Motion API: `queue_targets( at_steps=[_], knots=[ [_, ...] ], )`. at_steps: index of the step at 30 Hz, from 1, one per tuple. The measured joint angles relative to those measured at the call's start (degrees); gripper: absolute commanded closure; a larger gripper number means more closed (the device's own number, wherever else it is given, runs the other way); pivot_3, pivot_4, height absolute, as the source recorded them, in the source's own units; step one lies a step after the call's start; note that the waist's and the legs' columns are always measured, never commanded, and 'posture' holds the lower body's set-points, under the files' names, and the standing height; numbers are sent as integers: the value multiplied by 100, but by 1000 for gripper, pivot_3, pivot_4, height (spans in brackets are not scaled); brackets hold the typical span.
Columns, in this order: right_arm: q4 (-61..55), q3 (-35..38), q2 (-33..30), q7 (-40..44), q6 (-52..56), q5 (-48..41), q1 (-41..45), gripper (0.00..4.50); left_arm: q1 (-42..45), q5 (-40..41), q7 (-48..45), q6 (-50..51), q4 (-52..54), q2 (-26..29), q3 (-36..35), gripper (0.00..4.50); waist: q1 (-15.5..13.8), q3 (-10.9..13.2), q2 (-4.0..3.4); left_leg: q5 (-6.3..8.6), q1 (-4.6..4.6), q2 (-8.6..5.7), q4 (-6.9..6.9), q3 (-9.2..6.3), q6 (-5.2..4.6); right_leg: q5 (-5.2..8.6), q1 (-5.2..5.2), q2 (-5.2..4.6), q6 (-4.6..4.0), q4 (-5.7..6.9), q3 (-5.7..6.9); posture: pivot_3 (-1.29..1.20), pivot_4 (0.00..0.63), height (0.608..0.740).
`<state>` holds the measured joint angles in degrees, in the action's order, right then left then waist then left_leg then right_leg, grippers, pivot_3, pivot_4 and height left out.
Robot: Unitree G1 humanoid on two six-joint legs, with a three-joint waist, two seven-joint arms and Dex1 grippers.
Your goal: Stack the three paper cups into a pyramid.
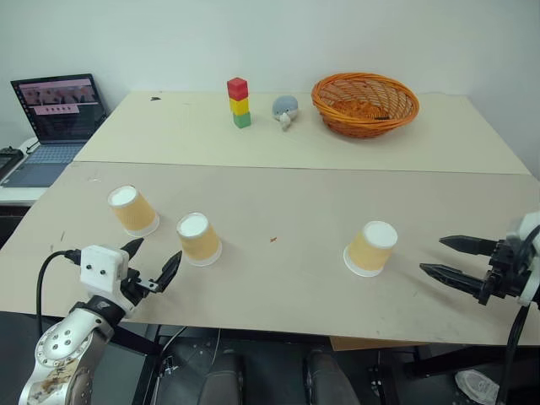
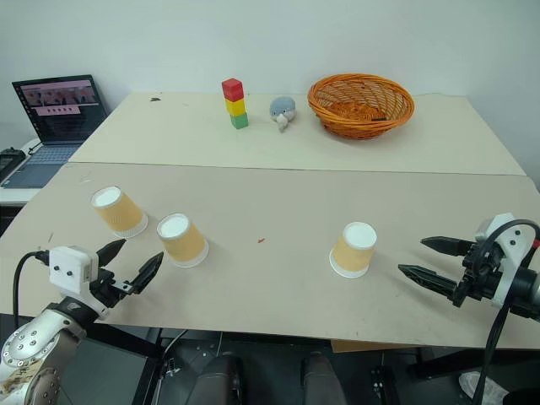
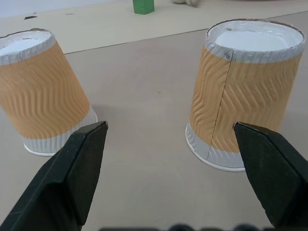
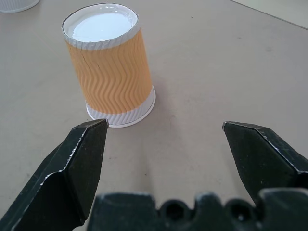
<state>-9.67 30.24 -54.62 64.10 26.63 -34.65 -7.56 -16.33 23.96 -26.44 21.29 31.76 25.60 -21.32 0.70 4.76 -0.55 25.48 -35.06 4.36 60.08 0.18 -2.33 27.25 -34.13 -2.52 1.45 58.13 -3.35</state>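
While three ribbed yellow-orange paper cups sit upside down and apart on the beige counter (image 1: pixel 278 278), we hold both hands spread wide and empty. Our left hand (image 1: pixel 153 263) hovers at the near edge, just short of the middle cup (image 1: pixel 198 239), with the left cup (image 1: pixel 132 210) beside it. Our right hand (image 1: pixel 450 259) points across the counter toward the right cup (image 1: pixel 371 248), near but not touching. No cup rests on another. Farther back stand a red-yellow-green block tower (image 1: pixel 239 102), a small grey plush toy (image 1: pixel 285 109) and an orange woven basket (image 1: pixel 364 103).
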Motion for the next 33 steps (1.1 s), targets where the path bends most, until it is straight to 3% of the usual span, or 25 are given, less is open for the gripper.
queue_targets(
  at_steps=[5,13,18,23,33],
  knots=[
    [-26,215,-3,77,162,-284,80,0,23,237,-333,37,-18,252,-12,57,-2,1,-6,0,-2,0,0,0,0,0,-2,0,0,2,0,0,150,638],
    [-892,1024,-30,-220,977,-1900,728,0,108,537,-938,78,-210,627,10,57,9,0,-12,0,1,3,0,-2,0,0,1,6,0,1,5,0,150,638],
    [-1893,728,136,-603,1256,-2648,871,0,529,496,-1205,-12,-648,772,207,57,-4,-6,-20,0,0,0,0,-3,0,0,2,4,0,-2,6,0,150,638],
    [-2281,135,240,-736,1247,-2616,886,0,1044,467,-1338,-85,-899,773,504,57,-18,0,-8,-1,0,-7,1,-5,1,-2,7,-3,3,-4,7,0,150,638],
    [-2224,127,239,-700,1210,-2571,971,0,1451,533,-1452,21,-1037,804,703,57,11,0,-8,-2,8,-3,-2,-8,0,-2,8,3,3,1,7,0,150,638]
  ],
)
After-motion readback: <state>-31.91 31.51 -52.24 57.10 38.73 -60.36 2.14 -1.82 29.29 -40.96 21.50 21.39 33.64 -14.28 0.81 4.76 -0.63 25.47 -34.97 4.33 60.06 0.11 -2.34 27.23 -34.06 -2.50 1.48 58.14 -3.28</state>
